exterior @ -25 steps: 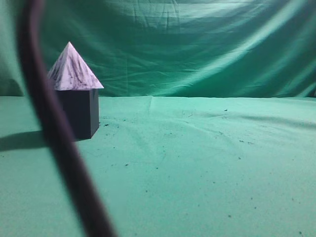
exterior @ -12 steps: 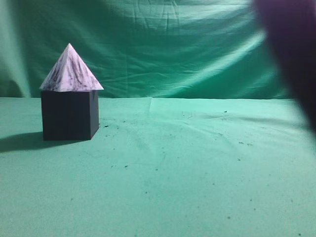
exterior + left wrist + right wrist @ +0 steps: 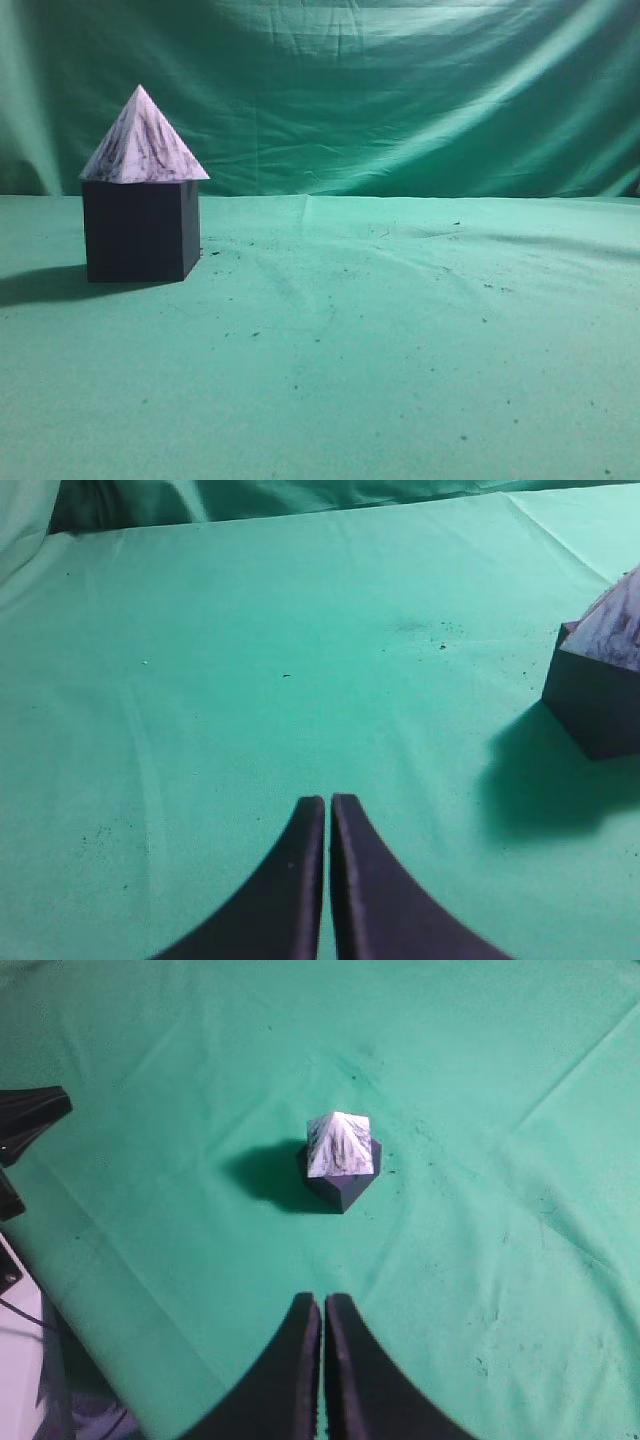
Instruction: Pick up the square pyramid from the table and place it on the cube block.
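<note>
The white, purple-streaked square pyramid [image 3: 143, 140] sits upright on top of the dark cube block [image 3: 140, 232] at the left of the green table [image 3: 400, 350]. The right wrist view shows the pyramid [image 3: 340, 1146] on the cube [image 3: 340, 1192] from above. The left wrist view shows the cube [image 3: 597, 705] at the right edge with a corner of the pyramid [image 3: 622, 620] on it. My left gripper [image 3: 327, 802] is shut and empty, above bare cloth to the left of the cube. My right gripper [image 3: 322, 1300] is shut and empty, high above the table and well short of the stack. Neither gripper shows in the exterior view.
A wrinkled green backdrop [image 3: 400, 90] hangs behind the table. In the right wrist view a black arm part [image 3: 25, 1120] and the table's left edge with white equipment [image 3: 20, 1360] show at the left.
A dark cable crossed the left of the exterior view a second ago; a dark blurred arm part then filled the upper right. Both are gone now. The pyramid and cube have not moved.
</note>
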### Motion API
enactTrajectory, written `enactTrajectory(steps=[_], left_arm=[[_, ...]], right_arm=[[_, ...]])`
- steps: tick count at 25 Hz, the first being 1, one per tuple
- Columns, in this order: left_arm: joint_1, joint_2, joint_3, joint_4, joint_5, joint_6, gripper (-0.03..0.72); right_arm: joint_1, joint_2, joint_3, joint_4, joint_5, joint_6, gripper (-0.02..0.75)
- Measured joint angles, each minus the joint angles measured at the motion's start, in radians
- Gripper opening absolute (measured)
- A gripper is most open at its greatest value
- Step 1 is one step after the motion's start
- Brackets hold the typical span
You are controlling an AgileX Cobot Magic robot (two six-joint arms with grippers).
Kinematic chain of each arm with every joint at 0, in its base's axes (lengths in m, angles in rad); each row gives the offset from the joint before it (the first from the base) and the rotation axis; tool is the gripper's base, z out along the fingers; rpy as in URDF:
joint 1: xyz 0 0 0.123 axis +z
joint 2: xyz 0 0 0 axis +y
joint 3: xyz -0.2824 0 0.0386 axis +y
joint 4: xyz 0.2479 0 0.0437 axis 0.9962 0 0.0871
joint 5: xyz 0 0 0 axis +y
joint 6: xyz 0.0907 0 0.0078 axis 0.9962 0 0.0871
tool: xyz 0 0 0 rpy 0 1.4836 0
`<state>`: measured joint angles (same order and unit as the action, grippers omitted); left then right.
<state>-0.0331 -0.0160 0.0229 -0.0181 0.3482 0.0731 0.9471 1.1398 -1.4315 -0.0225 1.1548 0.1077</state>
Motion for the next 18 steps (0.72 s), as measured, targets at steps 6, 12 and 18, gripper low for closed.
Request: enactTrajectory(steps=[6, 12, 18], left_arm=[[0.0, 0.0, 0.0, 0.0, 0.0, 0.0, 0.0], [0.0, 0.0, 0.0, 0.0, 0.0, 0.0, 0.0], [0.0, 0.0, 0.0, 0.0, 0.0, 0.0, 0.0]], right_arm=[[0.0, -0.327, 0.344, 0.002, -0.235, 0.0, 0.0], [0.0, -0.578, 0.498, 0.026, -0.198, 0.0, 0.0], [0.0, -0.715, 0.616, -0.034, -0.222, -0.002, 0.0]])
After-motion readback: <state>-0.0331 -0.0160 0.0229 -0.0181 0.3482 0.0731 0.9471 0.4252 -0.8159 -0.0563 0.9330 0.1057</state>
